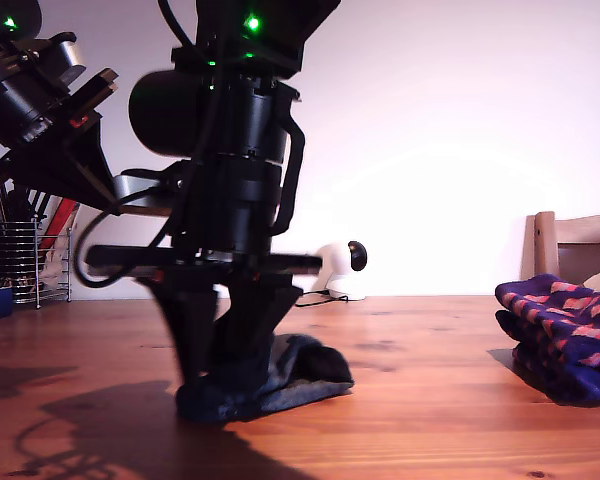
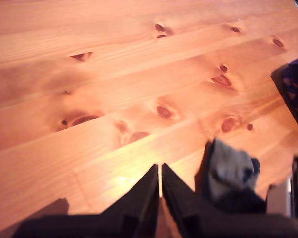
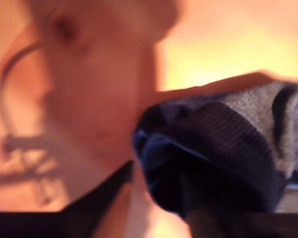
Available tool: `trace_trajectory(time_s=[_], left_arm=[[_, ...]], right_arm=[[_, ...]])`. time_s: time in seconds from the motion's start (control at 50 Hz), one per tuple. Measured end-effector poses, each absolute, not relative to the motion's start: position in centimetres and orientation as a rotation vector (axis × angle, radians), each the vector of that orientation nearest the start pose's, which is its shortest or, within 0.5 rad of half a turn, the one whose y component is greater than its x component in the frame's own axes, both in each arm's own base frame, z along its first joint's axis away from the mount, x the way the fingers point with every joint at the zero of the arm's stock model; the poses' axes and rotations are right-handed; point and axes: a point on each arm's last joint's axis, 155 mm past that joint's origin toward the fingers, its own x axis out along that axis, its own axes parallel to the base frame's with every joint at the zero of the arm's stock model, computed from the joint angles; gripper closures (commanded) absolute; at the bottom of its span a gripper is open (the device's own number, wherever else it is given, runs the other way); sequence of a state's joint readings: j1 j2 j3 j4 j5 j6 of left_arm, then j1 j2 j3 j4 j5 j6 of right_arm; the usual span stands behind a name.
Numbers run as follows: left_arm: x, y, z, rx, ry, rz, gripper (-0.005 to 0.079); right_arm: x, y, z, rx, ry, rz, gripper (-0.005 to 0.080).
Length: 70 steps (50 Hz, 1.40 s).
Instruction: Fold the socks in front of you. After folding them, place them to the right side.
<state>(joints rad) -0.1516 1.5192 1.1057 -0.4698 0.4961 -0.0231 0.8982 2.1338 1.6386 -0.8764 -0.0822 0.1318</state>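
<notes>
- My second gripper (image 1: 220, 385) is down at the wooden table (image 1: 430, 400), centre-left in the exterior view, planted on the dark grey-blue sock (image 1: 280, 380).
- Second wrist view is blurred, but the sock (image 3: 213, 148) is bunched right at the jaws, which are still parted at its edge.
- The sock lies crumpled on the table, its free end trailing toward the exterior view's right.
- My first gripper (image 2: 160, 191) has its jaws pressed together with nothing between them, over bare table (image 2: 114, 99); the grey-blue sock (image 2: 228, 173) sits just beside it.
- In the exterior view, an arm (image 1: 30, 80) is raised in the upper left.
- The checked socks (image 1: 565, 335) are stacked at the exterior view's right edge, well apart from the grey-blue one.
</notes>
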Motion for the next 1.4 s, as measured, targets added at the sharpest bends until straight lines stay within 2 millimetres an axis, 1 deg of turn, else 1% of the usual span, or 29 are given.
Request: trace_trajectory(time_s=[0.12, 0.3, 0.54, 0.6, 0.8, 0.9, 0.98, 1.1, 1.2, 1.24, 1.28, 1.36, 1.4], left_arm=[[38.7, -14.6, 14.9, -0.173, 0.871, -0.594, 0.0763], [39.0, -14.3, 15.1, -0.175, 0.862, -0.586, 0.0763], [39.2, -13.7, 15.0, -0.182, 0.86, -0.571, 0.0763], [39.2, -13.7, 15.1, -0.182, 0.858, -0.571, 0.0763], [39.2, -13.7, 15.1, -0.182, 0.856, -0.573, 0.0764], [39.0, -13.8, 15.0, -0.187, 0.865, -0.58, 0.0763], [38.6, -13.9, 14.9, -0.191, 0.88, -0.588, 0.0764], [38.1, -13.9, 14.5, -0.188, 0.905, -0.59, 0.0763], [37.9, -13.9, 14.3, -0.189, 0.918, -0.592, 0.0763], [37.8, -14.1, 14.3, -0.189, 0.92, -0.6, 0.0763], [37.7, -14.3, 14.3, -0.189, 0.92, -0.607, 0.0763], [37.3, -15.2, 14.2, -0.187, 0.929, -0.635, 0.0763], [37.0, -15.8, 14.0, -0.184, 0.937, -0.652, 0.0763]], right_arm=[[26.1, 37.1, 1.8, -0.419, 1.384, 0.771, 0.0392], [25.6, 37.2, 2.2, -0.405, 1.408, 0.782, 0.0379], [26.5, 38.4, 5.1, -0.384, 1.368, 0.797, 0.0378], [26.4, 38.4, 5.4, -0.379, 1.378, 0.792, 0.0378], [25.4, 37.2, 5.1, -0.401, 1.439, 0.767, 0.0378], [24.5, 36.9, 5.3, -0.395, 1.482, 0.779, 0.0378], [24.0, 37.4, 6.5, -0.373, 1.497, 0.818, 0.0379], [24.0, 38.9, 9.6, -0.357, 1.456, 0.914, 0.0379], [24.0, 39.1, 11.3, -0.379, 1.43, 0.949, 0.0385], [23.9, 38.9, 11.7, -0.398, 1.425, 0.964, 0.0401], [23.8, 38.6, 11.9, -0.42, 1.426, 0.975, 0.0437], [24.1, 37.8, 12.0, -0.447, 1.434, 0.971, 0.0537], [24.3, 37.2, 11.9, -0.465, 1.436, 0.958, 0.0605]])
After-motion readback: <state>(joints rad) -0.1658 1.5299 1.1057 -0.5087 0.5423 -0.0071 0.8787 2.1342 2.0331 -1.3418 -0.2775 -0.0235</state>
